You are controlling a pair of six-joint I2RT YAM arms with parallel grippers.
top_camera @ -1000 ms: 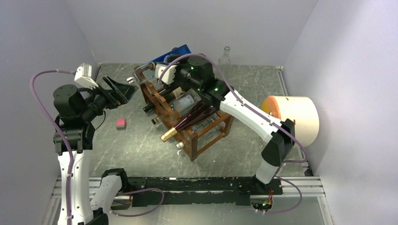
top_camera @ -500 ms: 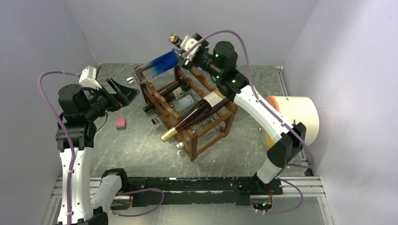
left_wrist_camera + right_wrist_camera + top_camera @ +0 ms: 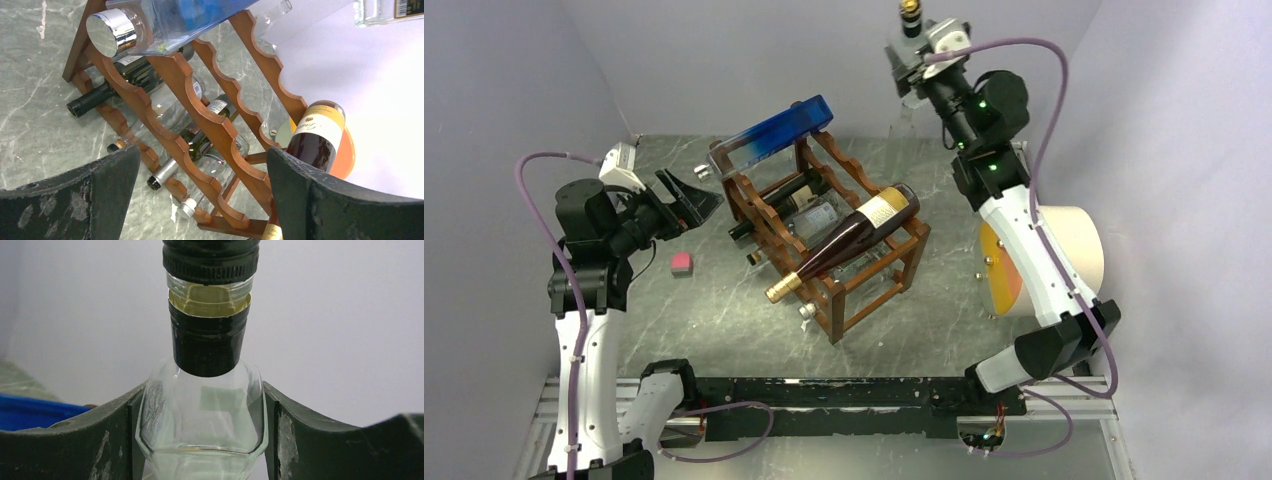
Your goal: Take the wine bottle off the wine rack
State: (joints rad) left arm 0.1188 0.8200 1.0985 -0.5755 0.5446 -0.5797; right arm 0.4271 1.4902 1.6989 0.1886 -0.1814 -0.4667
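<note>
High by the back wall, the right hand (image 3: 916,55) clenches a clear, dark-capped bottle (image 3: 202,410); a second ago it was down at the rack (image 3: 835,305). Below it, the reddish scalloped rack holds a blue bottle (image 3: 774,132), a red bottle (image 3: 849,240) and others. The left hand (image 3: 686,197) gapes beside it.

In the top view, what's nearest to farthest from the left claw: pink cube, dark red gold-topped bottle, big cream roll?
1. Small pink cube, on the table beside the left gripper.
2. Dark red gold-topped glass bottle, atop the wooden rack, centre.
3. Big cream roll, far right.
</note>
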